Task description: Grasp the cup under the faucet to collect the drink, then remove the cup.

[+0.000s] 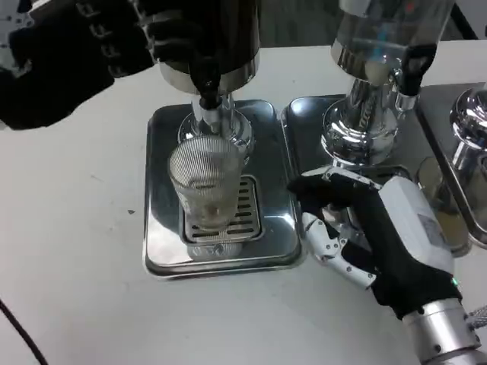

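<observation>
Silver and nearest the lens, the right forearm rises from the desk's near right corner and ends in the right hand, whose white back faces up while its black and white fingers curl loosely, apart and grasping nothing, just beside the right rim of a steel drip tray. That tray sits at the middle of the white desk, and on its slotted grate stands the cup, a clear ribbed glass, upright and directly below the faucet of a dark-bodied dispenser at the far edge. A little pale liquid seems to lie in the bottom of the cup, though the ribbing makes this hard to judge. Neither hand touches the cup. Toward the far left corner the left hand hovers close to the dispenser's left side; it appears as a dark, blurred shape, its fingers reaching toward the dispenser body, and whether they press on anything or are spread free cannot be told. To the right stands a second dispenser with a clear tank and a chrome stem on its own steel tray, just beyond the right hand. At the far right edge a third chrome stem stands over another tray.
</observation>
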